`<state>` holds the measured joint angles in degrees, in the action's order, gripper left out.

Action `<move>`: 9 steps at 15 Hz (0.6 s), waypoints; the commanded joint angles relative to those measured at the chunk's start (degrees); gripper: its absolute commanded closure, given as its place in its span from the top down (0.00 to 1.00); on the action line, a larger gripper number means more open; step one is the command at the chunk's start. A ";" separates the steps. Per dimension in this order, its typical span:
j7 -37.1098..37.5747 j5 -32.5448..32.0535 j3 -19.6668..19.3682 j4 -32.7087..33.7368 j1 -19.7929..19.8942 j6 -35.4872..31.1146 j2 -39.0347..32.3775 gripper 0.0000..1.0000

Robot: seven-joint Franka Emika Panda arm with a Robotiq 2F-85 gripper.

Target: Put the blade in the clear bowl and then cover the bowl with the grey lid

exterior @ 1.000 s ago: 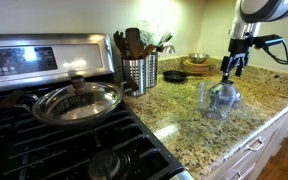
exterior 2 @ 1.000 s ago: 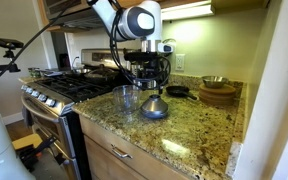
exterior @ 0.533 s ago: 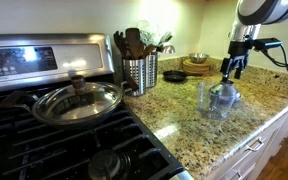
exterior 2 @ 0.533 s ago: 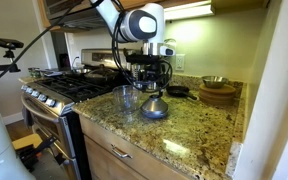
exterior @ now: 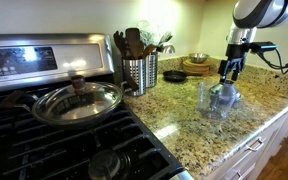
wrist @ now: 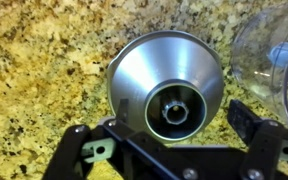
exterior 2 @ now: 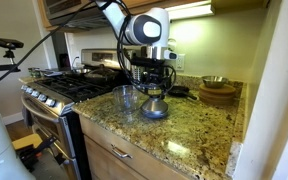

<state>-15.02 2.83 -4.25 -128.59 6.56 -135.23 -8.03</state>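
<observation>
Gripper hangs at right of frame in an exterior view, pointing down, jaws spread wide w/ nothing held btwn them. Directly under it is the grey lid, dome up, sitting on the granite counter, not on the bowl. Fingertips are just above the lid's top; whether they touch it can't be told. Clear bowl stands upright and uncovered just beside the lid, on its left in both exterior views.

Wrist view: lid fills the centre, its knob round w/ a dark middle. Two black fingers sit low in frame, one each side of the knob, well apart. Bowl wall curves in at upper right. Inside it is a slim pale shape, the blade, too blurred for detail.

Also on the counter: steel utensil holder w/ wooden tools, mid-frame. Pan lid sits on a pan on the stove, left of frame.
</observation>
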 commanded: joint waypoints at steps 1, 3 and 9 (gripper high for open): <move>-2.10 1.55 0.07 1.58 0.75 0.33 -1.17 0.86; -2.14 1.52 0.13 1.76 0.82 0.37 -1.34 0.80; -2.22 1.47 0.28 1.96 0.78 0.24 -1.62 0.65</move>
<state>-15.46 2.89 -4.23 -127.39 6.78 -135.23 -9.27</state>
